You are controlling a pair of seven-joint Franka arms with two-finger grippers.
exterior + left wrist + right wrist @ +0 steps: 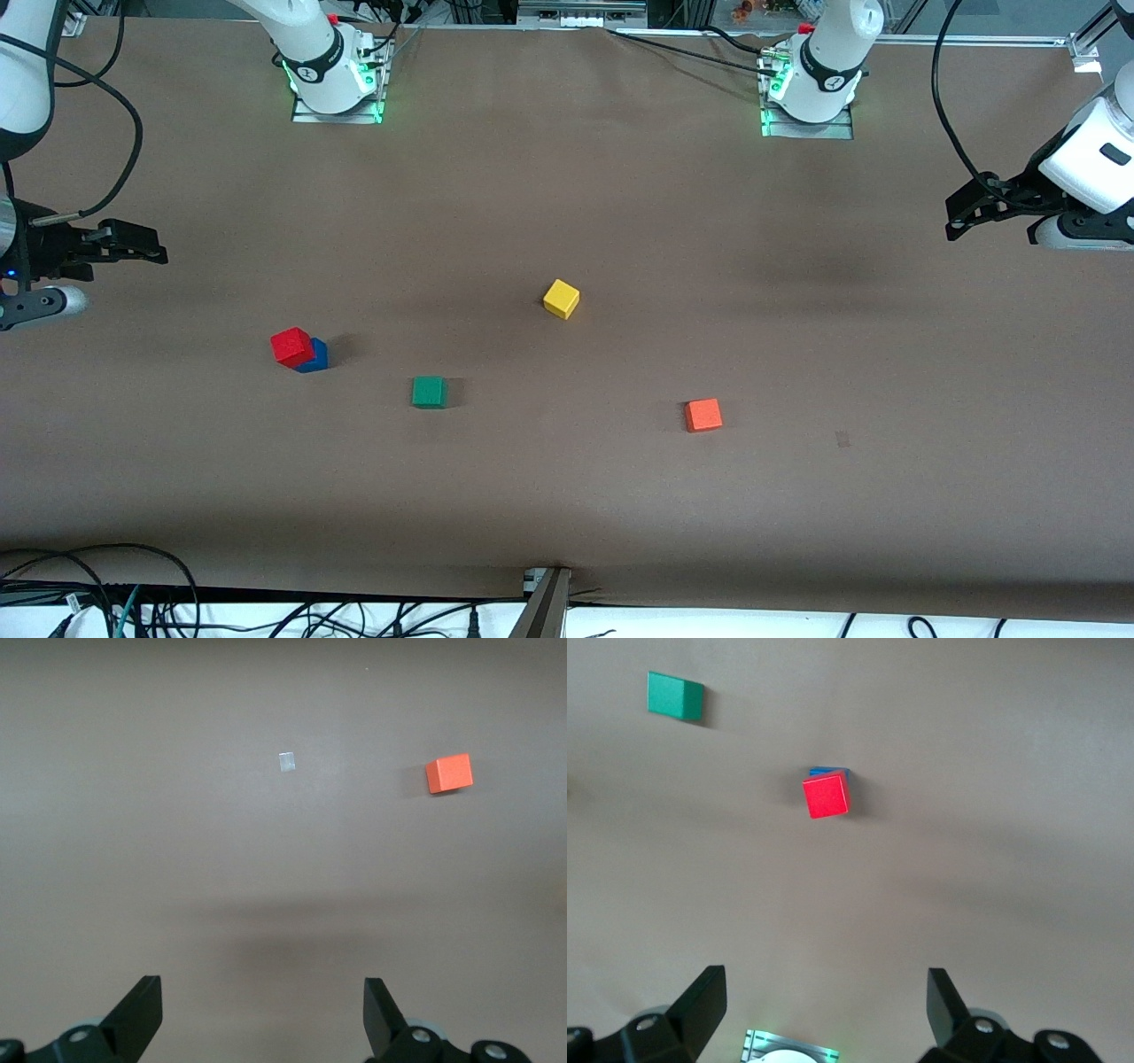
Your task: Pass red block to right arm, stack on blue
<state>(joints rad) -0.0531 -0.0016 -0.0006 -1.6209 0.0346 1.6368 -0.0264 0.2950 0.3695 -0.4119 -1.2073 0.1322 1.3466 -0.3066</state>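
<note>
Red block (pixel 291 346) sits on blue (pixel 314 358), seemingly off-centre. Left gripper (pixel 955 213), right gripper (pixel 151 248) wait over surface (pixel 567 496) ends, fingers spread, empty.

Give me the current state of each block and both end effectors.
red block: stacked on the blue block, sitting off-centre, released
blue block: on the table under the red one
green block: loose on the table
yellow block: loose on the table
orange block: loose on the table
left end effector: open, empty, waiting
right end effector: open, empty
</note>
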